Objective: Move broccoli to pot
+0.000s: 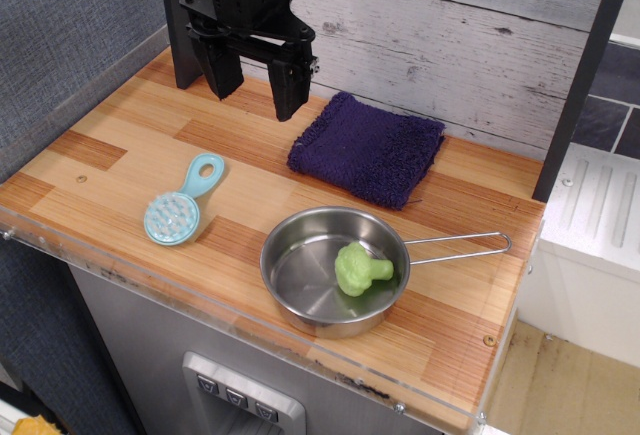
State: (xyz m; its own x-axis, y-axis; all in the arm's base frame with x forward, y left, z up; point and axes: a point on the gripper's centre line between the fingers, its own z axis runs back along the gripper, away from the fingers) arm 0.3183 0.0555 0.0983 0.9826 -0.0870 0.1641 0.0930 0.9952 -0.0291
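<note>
The light-green broccoli [361, 269] lies inside the shiny steel pot [300, 285], toward its right side. The pot stands near the front edge of the wooden counter, its wire handle [460, 246] pointing right. My black gripper [255, 90] hangs open and empty above the back left of the counter, far from the pot, fingers pointing down.
A light-blue round brush [181, 205] lies left of the pot. A folded dark purple cloth [368, 147] lies behind the pot, right of the gripper. A dark post stands at the back left, a grey plank wall behind, and a clear lip runs along the counter's front edge.
</note>
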